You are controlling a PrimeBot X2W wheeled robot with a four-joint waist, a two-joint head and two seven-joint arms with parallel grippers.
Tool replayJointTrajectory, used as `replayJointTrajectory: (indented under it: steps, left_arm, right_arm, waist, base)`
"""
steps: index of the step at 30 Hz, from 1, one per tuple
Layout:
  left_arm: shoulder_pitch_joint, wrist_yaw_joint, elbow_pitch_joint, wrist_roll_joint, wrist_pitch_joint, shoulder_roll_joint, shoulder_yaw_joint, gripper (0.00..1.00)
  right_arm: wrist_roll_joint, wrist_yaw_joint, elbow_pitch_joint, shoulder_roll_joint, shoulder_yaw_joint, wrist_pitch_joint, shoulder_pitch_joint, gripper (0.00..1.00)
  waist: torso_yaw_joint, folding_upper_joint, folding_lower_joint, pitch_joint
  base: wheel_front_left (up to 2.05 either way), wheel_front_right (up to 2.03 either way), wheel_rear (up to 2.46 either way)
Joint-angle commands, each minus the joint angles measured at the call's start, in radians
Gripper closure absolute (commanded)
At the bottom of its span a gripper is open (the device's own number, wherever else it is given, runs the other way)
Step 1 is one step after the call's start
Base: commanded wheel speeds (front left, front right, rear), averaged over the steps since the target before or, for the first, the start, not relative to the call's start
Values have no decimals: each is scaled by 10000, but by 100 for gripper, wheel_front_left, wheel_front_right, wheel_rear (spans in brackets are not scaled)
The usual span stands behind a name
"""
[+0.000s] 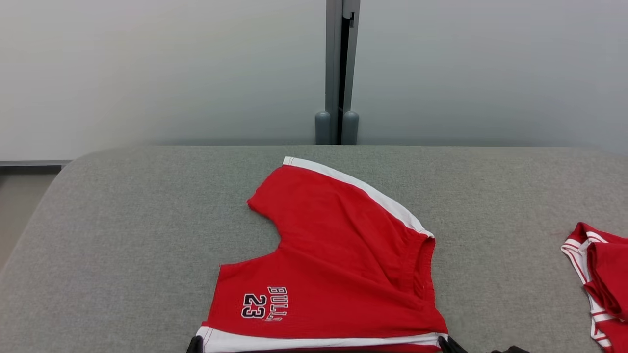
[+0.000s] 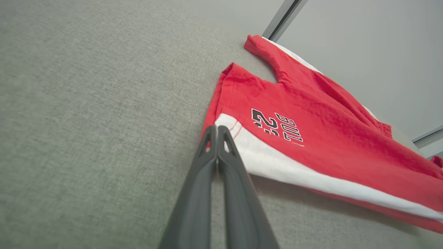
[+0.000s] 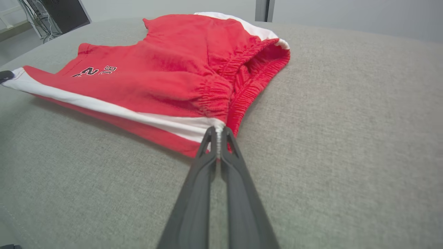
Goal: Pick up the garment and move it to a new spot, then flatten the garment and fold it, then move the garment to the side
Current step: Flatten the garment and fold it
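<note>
So, starting at the left: the left hand is clamped shut on the hem corner of the shorts, right where the white side stripe ends. In the left wrist view its two dark fingers are pressed together on that white corner.

Just right of that grip is the only writing here: black block letters with a white outline. They read "BULL" plus a last letter I can't make out, with "23" next to it, and the print sits sideways in the head view.

The shorts themselves are bright red with a white stripe down each side seam and a gathered elastic waistband. They sit in the middle of the grey fabric-covered desk. The far leg lies flat, while the near edge is held a bit off the surface, with a shadow under it.

Further right, the right hand is also closed, pinching the waistband end of the near white stripe. The right wrist view shows the white fabric caught between its fingertips.

At the far right edge there's a second red and white garment, bunched up and well apart from the shorts.
</note>
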Motion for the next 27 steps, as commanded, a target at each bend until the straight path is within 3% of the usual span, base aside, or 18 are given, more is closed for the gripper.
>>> replayJointTrajectory:
  steps: [1,6,14,27]
  left_arm:
    - [113,-12,-107,44,-25,20,86,100]
    - [-66,-11,-795,251,-26,164,186,100]
    - [-2662,-13,-1535,393,-25,989,-771,100]
    - [-7503,-12,180,-1045,-23,2833,-3105,100]
  right_arm:
    - [72,-7,-45,-110,-23,-28,197,100]
    - [275,-7,-338,23,-197,-26,259,100]
    - [1551,-4,-1088,627,60,-28,-1128,100]
    - [1974,-4,-819,1504,-848,-28,-3864,100]
  waist:
    - [-82,3,2,-46]
    - [-232,3,2,106]
    - [-573,3,2,1063]
    - [-1651,3,2,3196]
  base:
    - [0,0,0]
    - [0,0,0]
    - [0,0,0]
    - [0,0,0]
